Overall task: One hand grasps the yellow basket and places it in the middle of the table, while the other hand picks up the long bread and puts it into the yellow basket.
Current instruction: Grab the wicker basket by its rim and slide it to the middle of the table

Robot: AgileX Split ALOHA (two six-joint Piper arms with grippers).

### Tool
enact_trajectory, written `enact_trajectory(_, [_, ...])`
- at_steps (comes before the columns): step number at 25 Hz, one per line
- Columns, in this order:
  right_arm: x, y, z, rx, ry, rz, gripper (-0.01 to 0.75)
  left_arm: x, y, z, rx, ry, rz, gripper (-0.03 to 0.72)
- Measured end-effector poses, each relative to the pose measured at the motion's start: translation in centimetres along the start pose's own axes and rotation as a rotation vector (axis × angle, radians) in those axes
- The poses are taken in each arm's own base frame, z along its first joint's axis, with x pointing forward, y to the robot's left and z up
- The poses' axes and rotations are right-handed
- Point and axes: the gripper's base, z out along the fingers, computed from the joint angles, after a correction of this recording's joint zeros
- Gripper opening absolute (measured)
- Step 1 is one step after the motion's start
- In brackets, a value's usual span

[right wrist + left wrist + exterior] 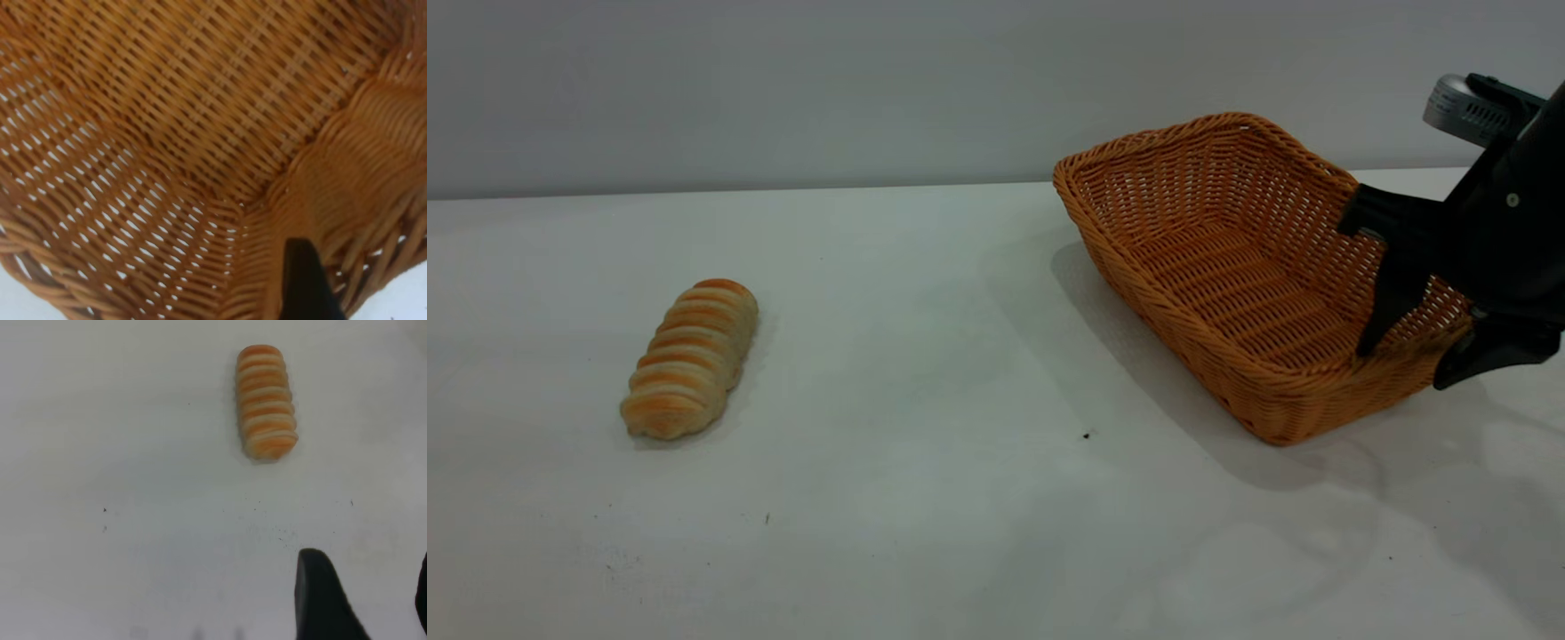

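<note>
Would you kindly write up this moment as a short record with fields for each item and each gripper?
basket: orange-tan woven wicker basket, tilted, at the table's right
bread: ridged golden-orange bread roll, lying alone on the table's left
table: plain white tabletop
right gripper: black right gripper straddling the basket's right wall, one finger inside, one outside
left gripper: left gripper above the table, short of the bread, touching nothing

The yellow basket (1232,267), woven orange-tan wicker with sloping openwork sides, sits tilted at the table's (925,498) right, while the long bread (690,357), ridged golden-orange with cream stripes, lies flat well apart at left.
</note>
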Motion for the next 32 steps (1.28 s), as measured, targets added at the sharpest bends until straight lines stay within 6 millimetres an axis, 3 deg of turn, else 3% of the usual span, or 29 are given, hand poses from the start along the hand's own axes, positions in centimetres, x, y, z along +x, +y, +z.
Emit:
enact_trajectory(5, [-0.4,0.1,1.9,0.009,0.003,0.019,0.485,0.0,0.0,0.0,0.000,0.001,-0.001,0.401])
enact_trajectory(11, [-0.5,0.0,2.3,0.010,-0.002,0.026,0.441,0.0,0.0,0.0,0.000,0.001,0.001,0.401])
enact_trajectory(17, [-0.9,0.3,2.3,-0.005,-0.035,-0.025,0.098,0.0,0.0,0.0,0.000,0.001,0.001,0.401])
enact_trajectory(25, [-1.5,1.1,1.8,0.000,0.039,-0.164,0.098,0.0,0.0,0.0,0.001,0.002,0.001,0.401])
enact_trajectory(32, [-2.4,4.8,0.4,-0.082,0.131,-0.349,0.098,0.0,-0.2,0.0,0.023,0.004,-0.020,0.401])
